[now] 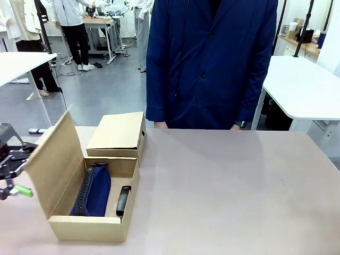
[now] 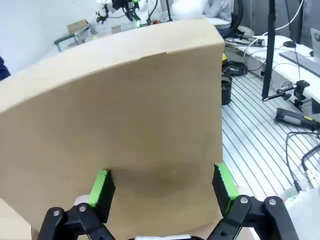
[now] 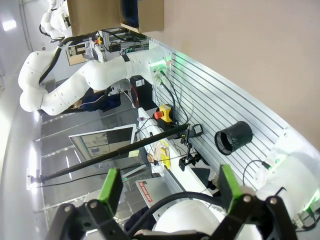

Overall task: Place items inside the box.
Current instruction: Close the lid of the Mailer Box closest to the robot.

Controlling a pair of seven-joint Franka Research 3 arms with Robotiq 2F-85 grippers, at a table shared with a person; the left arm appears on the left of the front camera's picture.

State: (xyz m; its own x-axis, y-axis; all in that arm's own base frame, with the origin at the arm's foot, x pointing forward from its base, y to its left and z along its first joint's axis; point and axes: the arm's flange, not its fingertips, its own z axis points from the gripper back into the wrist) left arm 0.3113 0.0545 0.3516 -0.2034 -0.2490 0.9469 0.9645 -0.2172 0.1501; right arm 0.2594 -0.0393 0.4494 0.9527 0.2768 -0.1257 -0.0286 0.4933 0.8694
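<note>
The box [image 1: 59, 159] stands open at the table's near left, its flap lid raised and leaning left. Inside lie a navy pencil case [image 1: 94, 190] with a black zipper and, to its right, a slim black stapler [image 1: 123, 200]. My left gripper [image 1: 18, 172] hangs just left of the flap, outside the box. In the left wrist view this gripper [image 2: 162, 187] is open, its green pads [image 2: 102, 186] close to the flap's outer face [image 2: 115, 110], nothing between them. My right gripper [image 3: 170, 192] is open and empty, off the table's edge, far from the box [image 3: 142, 12].
A smaller closed cardboard box [image 1: 118, 133] sits right behind the open one. A person in a dark blue coat [image 1: 210, 58] stands at the far edge. The table [image 1: 234, 191] is bare to the right. My left arm [image 3: 75, 82] shows in the right wrist view.
</note>
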